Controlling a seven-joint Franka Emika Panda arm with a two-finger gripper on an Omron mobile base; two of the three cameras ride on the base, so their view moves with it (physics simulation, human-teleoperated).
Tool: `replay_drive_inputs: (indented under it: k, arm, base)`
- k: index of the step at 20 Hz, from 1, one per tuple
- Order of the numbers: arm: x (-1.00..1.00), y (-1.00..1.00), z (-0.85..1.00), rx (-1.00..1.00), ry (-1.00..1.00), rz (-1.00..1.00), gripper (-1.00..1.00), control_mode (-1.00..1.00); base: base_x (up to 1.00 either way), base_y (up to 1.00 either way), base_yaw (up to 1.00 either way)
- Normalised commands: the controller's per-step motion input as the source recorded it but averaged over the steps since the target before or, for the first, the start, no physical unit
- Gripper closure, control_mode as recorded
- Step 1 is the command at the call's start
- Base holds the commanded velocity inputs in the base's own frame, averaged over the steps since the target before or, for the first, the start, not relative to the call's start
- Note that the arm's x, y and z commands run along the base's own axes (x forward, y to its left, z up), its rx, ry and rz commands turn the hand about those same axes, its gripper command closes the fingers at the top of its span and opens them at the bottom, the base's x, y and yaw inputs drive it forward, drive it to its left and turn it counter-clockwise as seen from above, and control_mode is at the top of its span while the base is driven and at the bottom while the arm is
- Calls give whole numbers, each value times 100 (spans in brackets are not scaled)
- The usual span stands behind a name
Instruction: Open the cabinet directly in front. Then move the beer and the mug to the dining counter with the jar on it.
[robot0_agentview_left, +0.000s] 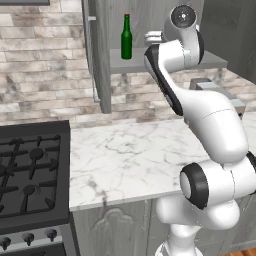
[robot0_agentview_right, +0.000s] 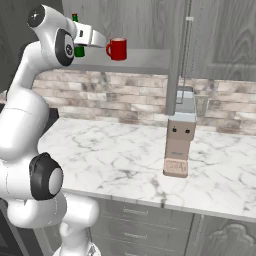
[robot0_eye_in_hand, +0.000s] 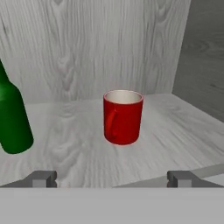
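Cabinet (robot0_agentview_left: 102, 55) open (doors swung wide), beer (robot0_agentview_left: 126, 38) and mug (robot0_eye_in_hand: 122, 116) on its shelf, gripper (robot0_eye_in_hand: 111, 178) fully open, empty, facing mug; both moves left.

Even, diffuse rendered light, no single source evident, no visible shadow beside the mug (robot0_eye_in_hand: 123, 116) on the shelf, mild sheen on the beer (robot0_eye_in_hand: 13, 118), slightly coarse, soft-edged pictures, no edge distortion.
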Motion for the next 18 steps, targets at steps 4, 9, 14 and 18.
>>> replay_drive_inputs:
  k: [4, 9, 14, 18]
  arm:
    - [26, 0, -12, 0, -7, 0, -100, -100]
    - [53, 0, -6, 0, 0, 0, -100, -100]
    - [39, -7, 0, 0, 11, -2, -100, -100]
    - [28, -20, 0, 0, 7, -8, -100, -100]
  base:
    - [0, 0, 0]
    - [0, 0, 0]
    - [0, 0, 0]
    - [0, 0, 0]
